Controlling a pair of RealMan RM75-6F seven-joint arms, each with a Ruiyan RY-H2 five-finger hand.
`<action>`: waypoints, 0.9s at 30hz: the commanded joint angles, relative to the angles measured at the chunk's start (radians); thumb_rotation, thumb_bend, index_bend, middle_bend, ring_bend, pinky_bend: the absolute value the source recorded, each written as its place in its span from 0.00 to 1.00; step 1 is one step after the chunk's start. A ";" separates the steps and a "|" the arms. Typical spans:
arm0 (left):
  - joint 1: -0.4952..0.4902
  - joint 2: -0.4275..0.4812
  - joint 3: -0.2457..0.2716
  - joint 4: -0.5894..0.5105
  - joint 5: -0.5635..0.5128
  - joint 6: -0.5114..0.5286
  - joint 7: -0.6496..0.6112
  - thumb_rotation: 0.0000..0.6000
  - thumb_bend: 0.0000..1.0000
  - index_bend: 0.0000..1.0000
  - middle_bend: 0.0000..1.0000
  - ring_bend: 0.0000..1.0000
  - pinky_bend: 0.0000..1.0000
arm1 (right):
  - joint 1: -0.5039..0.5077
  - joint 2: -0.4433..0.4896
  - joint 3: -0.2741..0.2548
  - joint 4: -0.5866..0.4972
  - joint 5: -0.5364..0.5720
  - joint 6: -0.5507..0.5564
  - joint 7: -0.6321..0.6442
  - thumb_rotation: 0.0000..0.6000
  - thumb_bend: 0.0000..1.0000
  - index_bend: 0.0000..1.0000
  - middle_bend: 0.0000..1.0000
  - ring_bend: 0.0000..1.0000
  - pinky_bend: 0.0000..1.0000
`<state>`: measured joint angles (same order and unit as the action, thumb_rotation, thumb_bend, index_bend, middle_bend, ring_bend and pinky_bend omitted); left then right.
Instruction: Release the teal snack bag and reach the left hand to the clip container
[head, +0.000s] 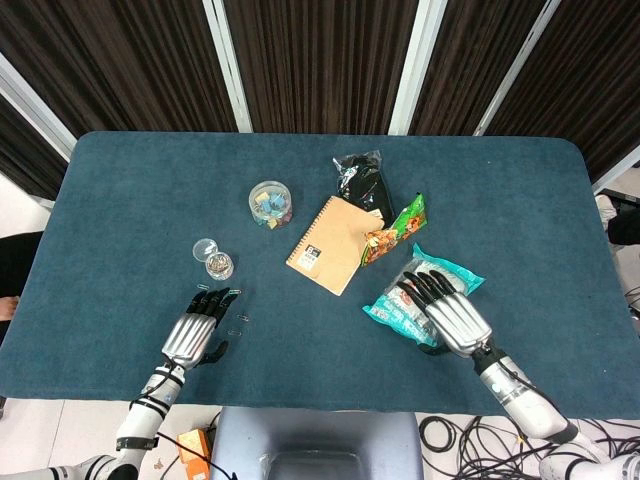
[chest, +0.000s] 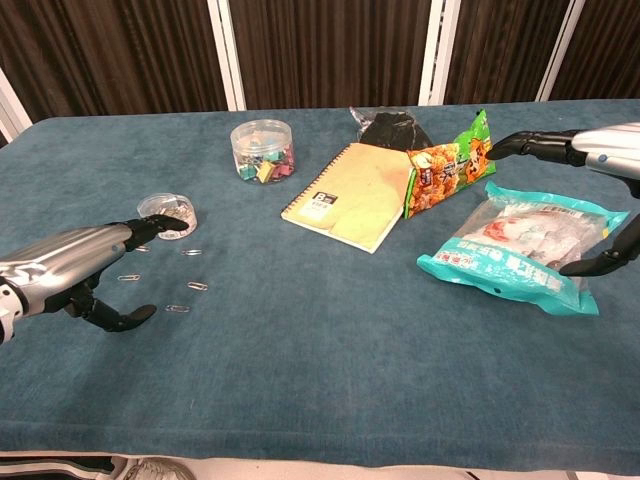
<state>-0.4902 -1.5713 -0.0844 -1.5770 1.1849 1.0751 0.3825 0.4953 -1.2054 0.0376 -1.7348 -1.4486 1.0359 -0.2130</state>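
The teal snack bag (chest: 515, 250) lies flat on the blue tablecloth (head: 120, 190) at the robot's right; the right hand (head: 447, 312) hovers over it with fingers spread apart, thumb low beside the bag's near edge, gripping nothing; whether a fingertip touches the wrapper I cannot tell. The left hand (chest: 95, 265) reaches forward, fingers extended and apart, empty, their tips just short of the small clear clip container (head: 213, 258); a few loose paper clips (chest: 190, 285) lie on the cloth beside that hand. Further back stands a round tub of coloured binder clips (head: 270, 203); a tan notebook (head: 330, 243) lies near centre, an orange-green snack bag (chest: 448, 165) leaning on its edge, a black packet (head: 360, 180) behind.
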 joint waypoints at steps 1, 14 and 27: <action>0.001 0.004 0.002 -0.003 -0.004 0.001 0.003 1.00 0.37 0.00 0.00 0.00 0.00 | -0.001 0.001 -0.001 0.004 0.001 0.001 0.005 1.00 0.06 0.00 0.00 0.00 0.03; 0.035 -0.090 0.028 0.084 0.055 0.133 0.084 1.00 0.38 0.35 0.98 0.91 1.00 | -0.100 0.047 -0.052 0.083 -0.091 0.152 0.191 1.00 0.06 0.00 0.00 0.00 0.03; 0.019 -0.191 -0.008 0.150 -0.052 0.087 0.177 1.00 0.38 0.49 1.00 1.00 1.00 | -0.131 0.061 -0.075 0.171 -0.128 0.172 0.337 1.00 0.06 0.00 0.00 0.00 0.03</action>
<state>-0.4693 -1.7572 -0.0884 -1.4297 1.1392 1.1637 0.5538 0.3644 -1.1443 -0.0370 -1.5659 -1.5761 1.2105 0.1225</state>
